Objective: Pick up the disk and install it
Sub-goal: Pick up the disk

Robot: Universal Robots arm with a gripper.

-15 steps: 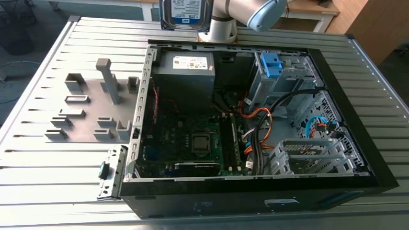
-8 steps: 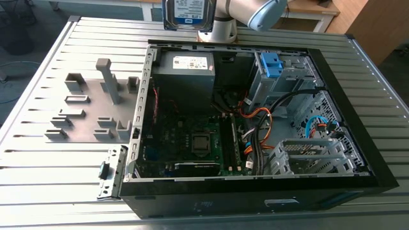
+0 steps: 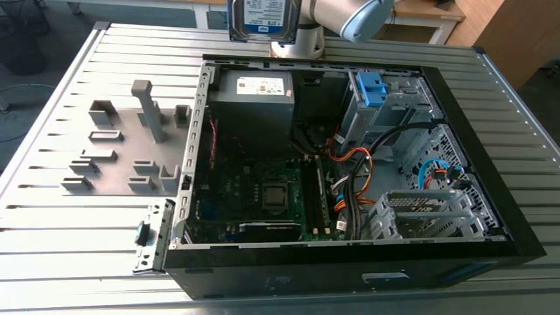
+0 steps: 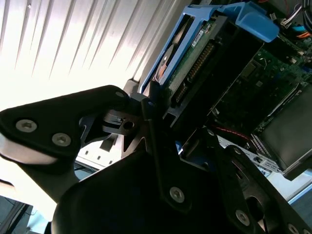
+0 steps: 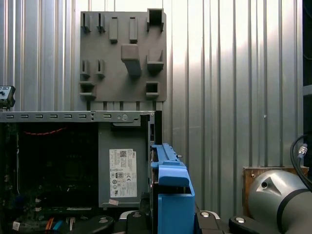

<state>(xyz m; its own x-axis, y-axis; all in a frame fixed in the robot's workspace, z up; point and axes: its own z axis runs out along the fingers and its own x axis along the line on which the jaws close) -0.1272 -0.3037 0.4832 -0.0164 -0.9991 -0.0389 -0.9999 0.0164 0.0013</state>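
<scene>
Lying open on the slatted table (image 3: 70, 223), the case (image 3: 350, 275) shows its black side wall nearest in the exterior view. Inside, going back: motherboard (image 3: 262, 190), orange cables (image 3: 355, 157) toward the exterior view's right, then the grey power supply (image 3: 254, 98) with its white sticker against the far wall. A light-blue clip (image 3: 372, 88) sits in the drive bay at the far corner on the exterior view's right. A grey fixture plate (image 3: 122, 151) lies on the table beside the case, on the exterior view's left.

Farthest back, the disk (image 3: 264, 18) hangs in the air above the case's far wall, label toward the camera, touching neither case nor table. The arm (image 3: 350, 13) is just beside it on the exterior view's right.

Second wrist view: the gripper (image 4: 163, 122) has its jaws closed on the disk (image 4: 204, 53), clamping it by one end. The connector edge is visible, and the blue bracket (image 4: 243, 22) wraps the sides.

First wrist view: the disk (image 5: 170, 190) is seen edge-on, with the power supply (image 5: 122, 165) alongside and below it and the plate (image 5: 122, 53) beyond.
</scene>
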